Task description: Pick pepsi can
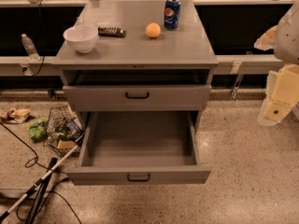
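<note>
While the gripper (275, 107) hangs, open and empty, one pepsi can (172, 13) stands well left of it. One orange (153, 30), one bowl (81, 37) farther left.

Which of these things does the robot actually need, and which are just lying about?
Needed: pepsi can, back of cabinet top; gripper, at right edge, far from it.
Lying about: orange, white bowl, water bottle, open drawer, wire basket.
</note>
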